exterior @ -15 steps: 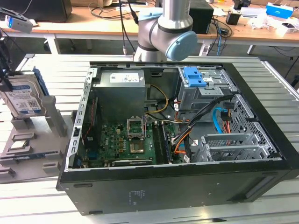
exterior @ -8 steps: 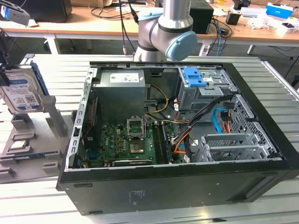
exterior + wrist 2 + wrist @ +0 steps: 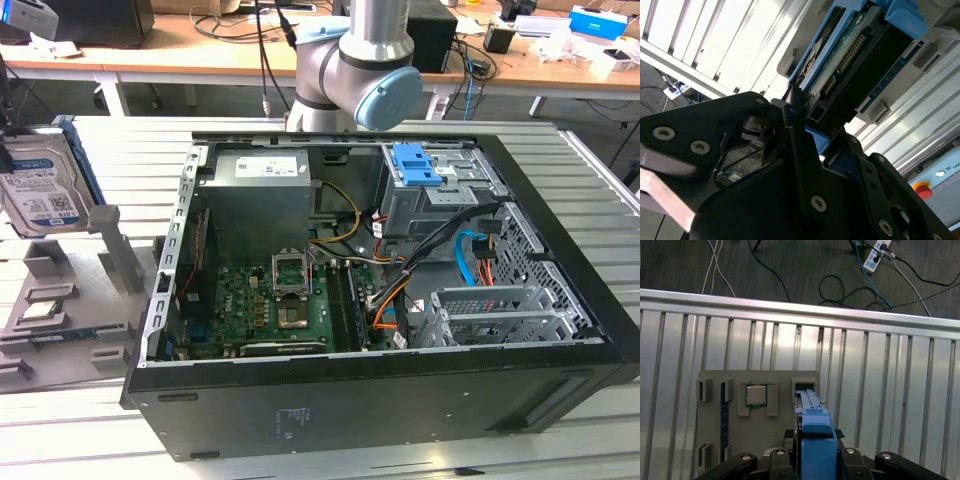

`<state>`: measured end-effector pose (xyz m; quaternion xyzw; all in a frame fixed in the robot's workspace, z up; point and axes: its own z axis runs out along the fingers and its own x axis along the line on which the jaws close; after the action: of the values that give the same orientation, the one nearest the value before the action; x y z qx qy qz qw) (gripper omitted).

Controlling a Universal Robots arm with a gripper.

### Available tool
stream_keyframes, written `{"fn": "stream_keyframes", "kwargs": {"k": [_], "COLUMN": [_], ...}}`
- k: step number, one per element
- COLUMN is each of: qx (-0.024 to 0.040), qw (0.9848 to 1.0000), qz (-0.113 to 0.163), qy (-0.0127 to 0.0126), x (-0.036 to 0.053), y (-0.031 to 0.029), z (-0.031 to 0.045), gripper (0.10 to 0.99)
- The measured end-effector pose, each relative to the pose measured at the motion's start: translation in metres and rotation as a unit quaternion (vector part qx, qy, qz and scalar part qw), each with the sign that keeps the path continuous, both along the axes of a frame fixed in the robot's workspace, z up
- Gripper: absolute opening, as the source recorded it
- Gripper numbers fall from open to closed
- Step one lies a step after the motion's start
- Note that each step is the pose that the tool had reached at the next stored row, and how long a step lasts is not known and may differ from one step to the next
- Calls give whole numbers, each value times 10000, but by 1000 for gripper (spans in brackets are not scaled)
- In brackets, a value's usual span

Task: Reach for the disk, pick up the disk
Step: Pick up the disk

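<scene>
The disk is a silver drive with a white-and-blue label and a blue bracket. It stands on edge at the exterior view's far left, raised a little above a grey fixture. In the second wrist view the disk shows its connector edge, and a black finger presses against it. In the first wrist view my gripper is shut on the disk, whose blue bracket edge sits between the black links.
The fixture carries a processor chip beside an open slot. An open computer case with a blue latch and a grey power supply lies at the centre of the slatted table. The arm rises behind it.
</scene>
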<state>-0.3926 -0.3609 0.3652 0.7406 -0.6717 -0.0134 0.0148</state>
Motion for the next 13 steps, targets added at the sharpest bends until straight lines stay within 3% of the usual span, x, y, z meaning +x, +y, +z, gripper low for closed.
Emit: {"fn": "stream_keyframes", "kwargs": {"k": [13], "qx": [0], "qw": [10000], "qz": [0], "qy": [0], "x": [14], "y": [0], "z": [261], "gripper": [369]}}
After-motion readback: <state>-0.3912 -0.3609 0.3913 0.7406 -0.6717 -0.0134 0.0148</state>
